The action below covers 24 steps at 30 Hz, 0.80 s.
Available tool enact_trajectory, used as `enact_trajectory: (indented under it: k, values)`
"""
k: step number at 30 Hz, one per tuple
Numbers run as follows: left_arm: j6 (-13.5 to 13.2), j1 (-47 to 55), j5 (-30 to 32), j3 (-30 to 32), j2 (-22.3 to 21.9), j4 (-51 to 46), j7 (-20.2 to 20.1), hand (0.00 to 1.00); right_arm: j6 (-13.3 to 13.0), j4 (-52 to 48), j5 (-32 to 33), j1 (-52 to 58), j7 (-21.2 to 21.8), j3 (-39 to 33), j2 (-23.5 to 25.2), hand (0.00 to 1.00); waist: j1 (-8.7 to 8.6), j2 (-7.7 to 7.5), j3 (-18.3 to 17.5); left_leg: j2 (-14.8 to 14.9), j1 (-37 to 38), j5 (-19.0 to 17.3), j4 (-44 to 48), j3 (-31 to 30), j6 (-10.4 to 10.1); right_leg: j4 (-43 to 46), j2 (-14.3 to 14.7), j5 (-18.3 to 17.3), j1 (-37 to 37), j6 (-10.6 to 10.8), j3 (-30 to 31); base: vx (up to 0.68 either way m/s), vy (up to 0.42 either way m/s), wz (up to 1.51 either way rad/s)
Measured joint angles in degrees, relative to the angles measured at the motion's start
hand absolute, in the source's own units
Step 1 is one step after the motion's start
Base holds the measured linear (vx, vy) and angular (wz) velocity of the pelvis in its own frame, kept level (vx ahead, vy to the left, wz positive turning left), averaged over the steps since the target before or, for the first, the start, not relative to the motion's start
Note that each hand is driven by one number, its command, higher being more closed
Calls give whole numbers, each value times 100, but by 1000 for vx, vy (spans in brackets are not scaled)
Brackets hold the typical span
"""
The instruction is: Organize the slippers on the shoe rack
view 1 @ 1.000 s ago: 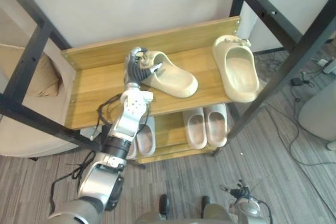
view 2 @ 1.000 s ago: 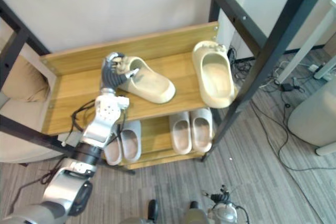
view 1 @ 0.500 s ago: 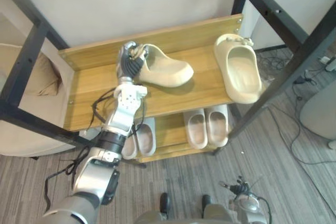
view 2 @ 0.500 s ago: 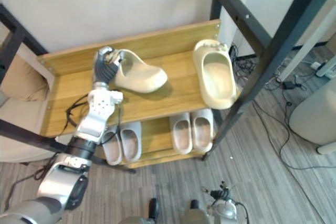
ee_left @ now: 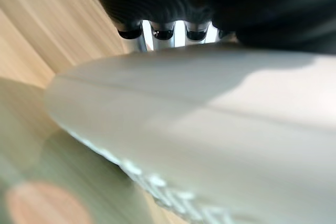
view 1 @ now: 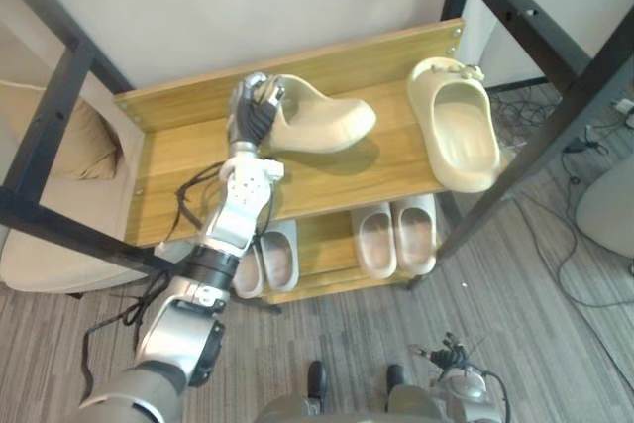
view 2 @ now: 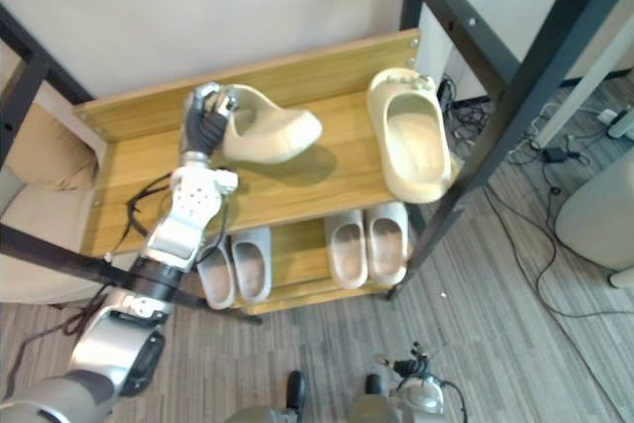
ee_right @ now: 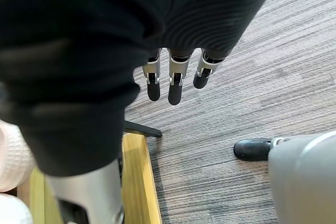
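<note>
Gripping one end of the tilted beige slipper (view 1: pixel 322 124), my left hand (view 1: pixel 253 111) curls round it over the top shelf (view 1: pixel 183 160) of the shoe rack (view 1: pixel 347 52); the second slipper (view 1: pixel 461 141) lies at the shelf's right end; my right hand (ee_right: pixel 176 74) hangs straight-fingered above the floor (ee_right: pixel 252 77)

I am in a room that reads as a home entryway set up inside an office or lab. At the centre of the frame a wooden shoe rack (view 1: pixel 188 160) on a black metal frame stands against a plain white wall (view 1: pixel 248 7), with slippers (view 1: pixel 396 235) on its shelves. At the left edge sits a beige cushion (view 1: pixel 94 141). The lower frame shows grey office-style carpet (view 1: pixel 555 344), and loose cables (view 1: pixel 581 148) trail over it at the right.
</note>
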Motion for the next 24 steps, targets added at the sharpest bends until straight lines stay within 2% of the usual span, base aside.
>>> enact_trajectory:
  k: [2,7,18,24]
  values:
    - [-143,-3,19,-190,-33,-274,9,100,-79,108,0,-3,-6,1,-15,0,-25,4,0,0,8,1,2,29,1,2,8,0,-20,0,76,8,-7,-13]
    - [-245,-3,239,-387,-40,-572,97,100,-124,207,-2,20,-29,6,-72,0,-63,11,4,2,11,0,10,32,1,-4,14,1,-30,-2,111,6,-10,-5]
    - [-305,19,907,-615,105,-714,243,100,-247,274,-18,-22,-80,207,-216,0,-79,11,2,9,12,-3,10,59,6,-44,27,44,-103,-27,230,-5,-2,-5]
    - [-307,58,998,-659,216,-625,245,100,-288,388,-22,-24,-98,204,-227,0,-116,11,2,13,-19,-3,10,63,6,-122,35,113,-101,-29,292,4,0,-6]
